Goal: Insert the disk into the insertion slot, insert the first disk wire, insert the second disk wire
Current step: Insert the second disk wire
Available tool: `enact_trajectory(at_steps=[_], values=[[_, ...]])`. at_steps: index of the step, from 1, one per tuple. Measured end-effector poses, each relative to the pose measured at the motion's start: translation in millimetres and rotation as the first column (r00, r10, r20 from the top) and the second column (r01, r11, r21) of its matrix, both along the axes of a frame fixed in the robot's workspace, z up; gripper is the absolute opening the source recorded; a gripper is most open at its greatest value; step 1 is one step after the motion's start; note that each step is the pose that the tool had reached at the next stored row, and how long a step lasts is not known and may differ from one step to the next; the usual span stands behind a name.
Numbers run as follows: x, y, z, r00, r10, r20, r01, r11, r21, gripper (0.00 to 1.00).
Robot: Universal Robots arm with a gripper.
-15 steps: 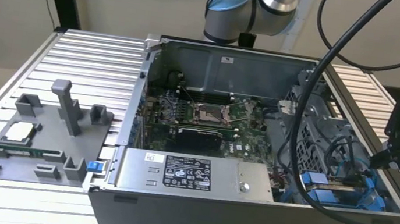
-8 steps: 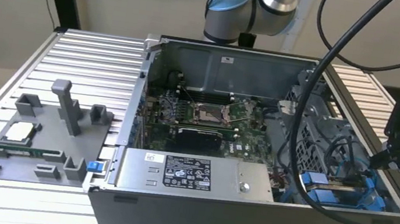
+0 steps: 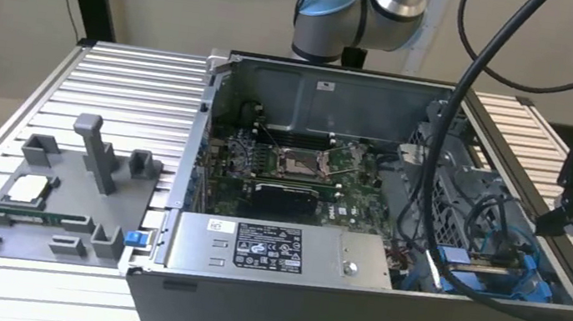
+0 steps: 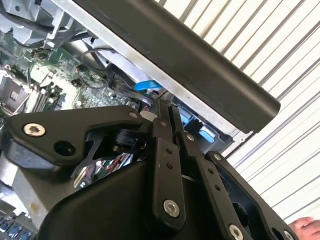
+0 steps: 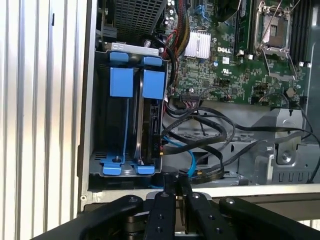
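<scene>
Fingers: the two black fingers (image 5: 162, 210) are pressed together, and I see nothing caught between them.
Gripper: in both wrist views the gripper (image 5: 176, 176) (image 4: 167, 107) points at the side wall of the open computer case. In the exterior view it (image 3: 565, 218) hangs at the exterior view's right edge, just outside that wall and apart from it.
Disk: the disk (image 5: 150, 130) stands on edge inside the case in its bright blue carrier. In the exterior view it (image 3: 486, 263) sits at the lower right of the frame, just inside the case's corner.
Slot: the disk is seated in the slot (image 5: 95, 150), a grey sheet-metal bay, beside a second blue carrier (image 5: 121, 82).
Wires: black wires (image 5: 200, 135) loop across the case floor and meet the disk's edge. I cannot tell whether they are fully plugged in. A thin blue cable (image 5: 190, 162) runs under them.
Board: the green circuit board (image 3: 285, 169) fills the middle of the case.
Power box: a grey box with a sticker (image 3: 274, 251) lies along the front of the case.
Tray: a light grey plastic tray (image 3: 55, 204) rests on the slatted metal table (image 3: 119, 78) at the exterior view's left, well apart from the gripper.
Arm: the silver and blue arm (image 3: 364, 7) rises at the top of the exterior view.
</scene>
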State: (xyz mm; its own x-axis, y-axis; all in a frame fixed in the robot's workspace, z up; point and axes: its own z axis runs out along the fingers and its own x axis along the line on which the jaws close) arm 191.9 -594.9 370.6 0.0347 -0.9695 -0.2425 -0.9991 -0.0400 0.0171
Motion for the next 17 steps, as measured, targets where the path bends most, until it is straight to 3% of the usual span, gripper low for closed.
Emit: enact_trajectory(at_steps=[2, 17], values=[[-2.4, 0.1, 5.8, 1.0000, 0.000, 0.0000, 0.000, 1.0000, 0.0000, 0.00], [-52.2, 8.0, 7.7, 1.0000, 0.000, 0.0013, 0.000, 1.0000, -0.0009, 0.00]])
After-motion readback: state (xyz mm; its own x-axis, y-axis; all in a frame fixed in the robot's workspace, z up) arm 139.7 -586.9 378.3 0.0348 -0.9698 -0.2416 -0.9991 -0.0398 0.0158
